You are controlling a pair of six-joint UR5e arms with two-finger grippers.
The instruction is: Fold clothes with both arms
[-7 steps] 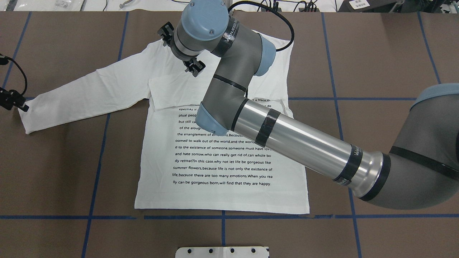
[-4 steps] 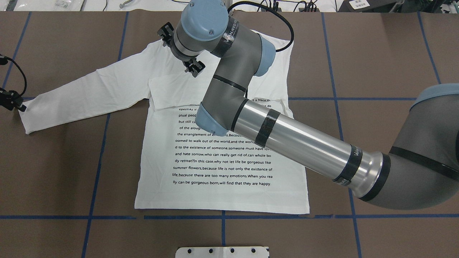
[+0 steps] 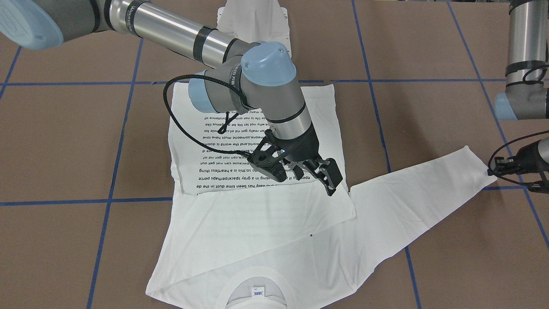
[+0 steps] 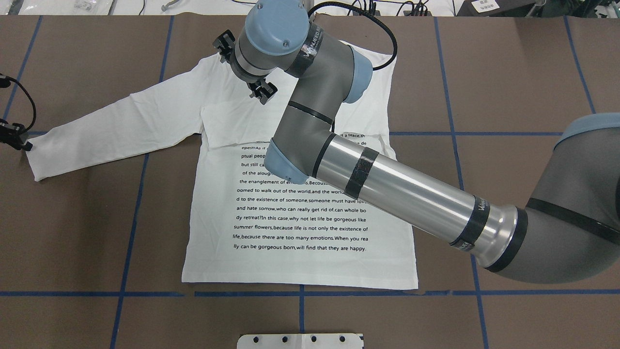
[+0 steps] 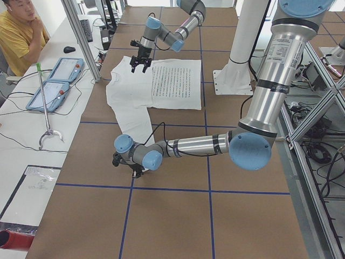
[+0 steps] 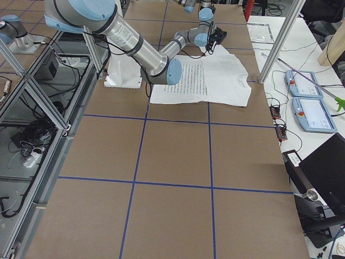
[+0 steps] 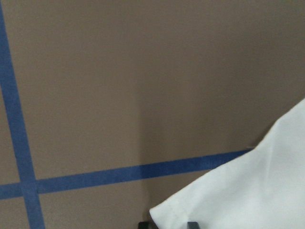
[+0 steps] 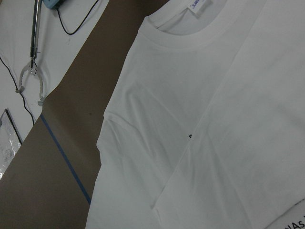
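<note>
The white long-sleeved shirt [image 4: 300,218] lies flat on the brown table with its printed text up and its collar [image 3: 256,292] at the far edge. One sleeve is folded across the chest [image 3: 274,214]. The other sleeve [image 4: 116,126] stretches out toward my left. My right gripper [image 4: 242,69] hovers open and empty over the upper chest, also in the front view [image 3: 300,176]. My left gripper [image 4: 24,144] is low at the cuff of the stretched sleeve. In the left wrist view the cuff corner [image 7: 171,214] lies between its fingertips [image 7: 143,223], and it is closing.
The white pedestal base [image 4: 300,341] stands at the near table edge. Blue tape lines [image 4: 131,232] grid the table. A side table with two tablets [image 5: 54,81] and an operator [image 5: 19,32] lie beyond the collar end. A cable [image 3: 180,124] loops from my right wrist over the shirt.
My left gripper has begun closing at the cuff, while the sleeve stayed put. My right arm and the shirt have not moved.
</note>
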